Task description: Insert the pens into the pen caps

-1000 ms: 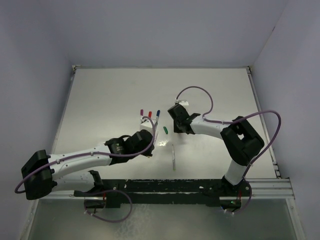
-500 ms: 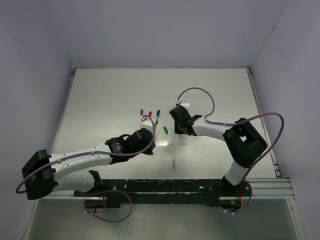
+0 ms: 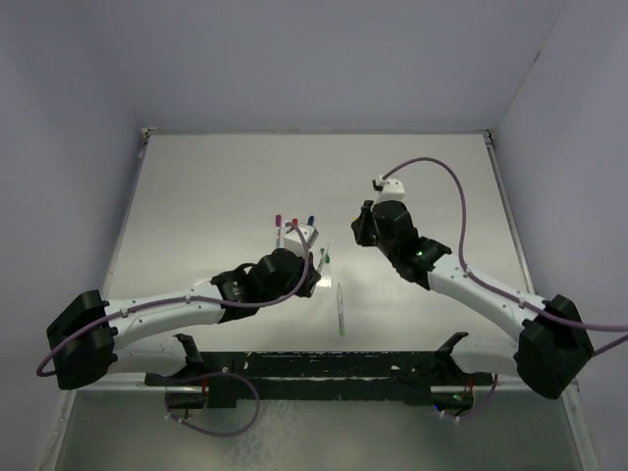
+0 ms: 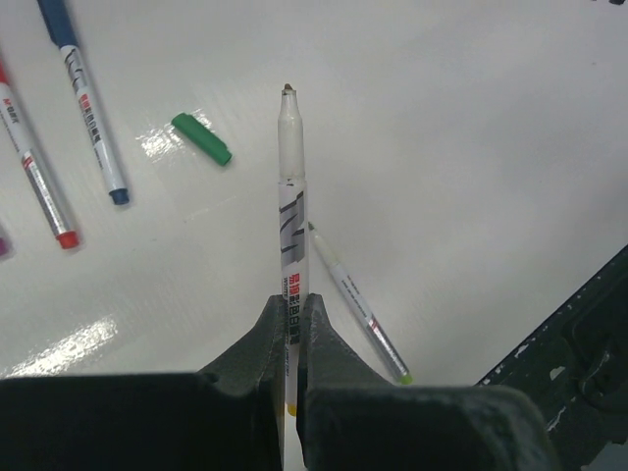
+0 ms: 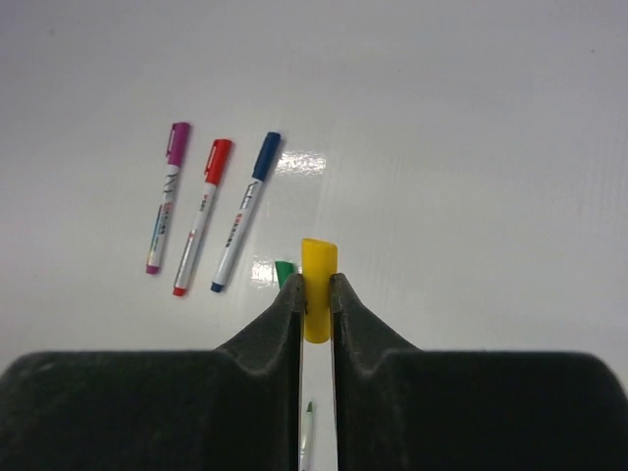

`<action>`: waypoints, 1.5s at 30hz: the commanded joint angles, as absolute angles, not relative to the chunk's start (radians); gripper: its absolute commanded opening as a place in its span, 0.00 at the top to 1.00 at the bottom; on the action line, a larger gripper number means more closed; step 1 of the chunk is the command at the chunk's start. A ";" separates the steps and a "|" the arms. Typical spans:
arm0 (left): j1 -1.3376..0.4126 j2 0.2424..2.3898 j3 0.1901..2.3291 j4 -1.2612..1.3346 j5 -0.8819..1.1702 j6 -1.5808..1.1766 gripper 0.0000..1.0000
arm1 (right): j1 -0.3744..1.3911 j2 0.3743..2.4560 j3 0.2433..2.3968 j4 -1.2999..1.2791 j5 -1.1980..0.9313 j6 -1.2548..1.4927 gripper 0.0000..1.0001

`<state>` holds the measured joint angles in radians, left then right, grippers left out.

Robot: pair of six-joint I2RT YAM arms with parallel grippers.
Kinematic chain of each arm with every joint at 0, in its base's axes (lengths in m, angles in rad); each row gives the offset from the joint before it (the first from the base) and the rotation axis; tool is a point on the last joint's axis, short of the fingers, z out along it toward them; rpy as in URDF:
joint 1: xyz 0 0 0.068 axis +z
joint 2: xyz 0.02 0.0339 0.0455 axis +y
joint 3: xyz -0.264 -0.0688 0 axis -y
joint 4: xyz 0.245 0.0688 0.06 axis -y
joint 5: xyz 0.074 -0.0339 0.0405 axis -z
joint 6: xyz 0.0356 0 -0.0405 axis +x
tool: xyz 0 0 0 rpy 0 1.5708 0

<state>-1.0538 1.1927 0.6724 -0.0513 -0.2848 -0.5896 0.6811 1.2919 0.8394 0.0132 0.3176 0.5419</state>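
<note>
Left of centre, left pincer [image 4: 291, 309]: clenched low on the barrel of the held pen [image 4: 290, 186]. The bare tip sticks out ahead, its long axis in line with the fingers.
Below, on the surface [image 3: 196, 196]: three capped pens [image 5: 199, 216] lie side by side. A green cap [image 4: 202, 138] and an uncapped loose pen [image 4: 355, 304] lie nearer the arms' bases.
Gap between the arms: open, with nothing standing in it.
Right pincer [image 5: 316, 289]: grasping the yellow cap [image 5: 318, 265], which pokes out past the fingertips. I cannot tell which end is its mouth.
Key relation: the cap lies to the right of the pen tip, apart from it; each arm carries its own piece.
Coming move, as a judgement: tip and cap mouth must come onto one line before closing.
Edges: both pincers sit well in from the surface's borders.
</note>
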 commanded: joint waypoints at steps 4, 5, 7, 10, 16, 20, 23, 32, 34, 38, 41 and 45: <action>-1.042 1.206 0.629 0.304 -0.165 -0.560 1.00 | 0.672 1.020 0.635 0.338 0.222 0.513 1.00; -1.043 1.208 0.623 0.337 -0.152 -0.565 1.00 | 0.671 0.991 0.605 0.386 0.208 0.516 1.00; -1.043 1.213 0.616 0.394 -0.133 -0.570 1.00 | 0.672 0.937 0.550 0.475 0.187 0.526 1.00; -1.043 1.227 0.618 0.449 -0.115 -0.568 1.00 | 0.672 0.883 0.489 0.588 0.172 0.547 1.00; -1.043 1.242 0.615 0.528 -0.101 -0.570 1.00 | 0.672 0.848 0.417 0.752 0.163 0.597 1.00; -1.043 1.255 0.615 0.550 -0.105 -0.572 1.00 | 0.672 0.859 0.380 0.852 0.160 0.626 1.00; -1.043 1.261 0.614 0.554 -0.110 -0.574 1.00 | 0.671 0.864 0.365 0.903 0.171 0.642 1.00; -1.042 1.277 0.624 0.555 -0.116 -0.571 1.00 | 0.671 0.869 0.354 0.927 0.169 0.668 1.00; -1.042 1.282 0.630 0.555 -0.113 -0.569 1.00 | 0.672 0.874 0.352 0.929 0.168 0.671 1.00; -1.043 1.285 0.635 0.554 -0.110 -0.565 1.00 | 0.671 0.883 0.349 0.928 0.165 0.674 1.00; -1.043 1.283 0.637 0.554 -0.109 -0.562 1.00 | 0.672 0.887 0.347 0.928 0.164 0.672 1.00; -1.043 1.278 0.634 0.554 -0.115 -0.560 1.00 | 0.672 0.890 0.346 0.923 0.164 0.667 1.00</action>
<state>-1.0473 1.2869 0.6167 0.4931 -0.1173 -0.5808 0.6731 0.8913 0.3504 0.8677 0.1646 0.6651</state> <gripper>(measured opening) 0.036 0.135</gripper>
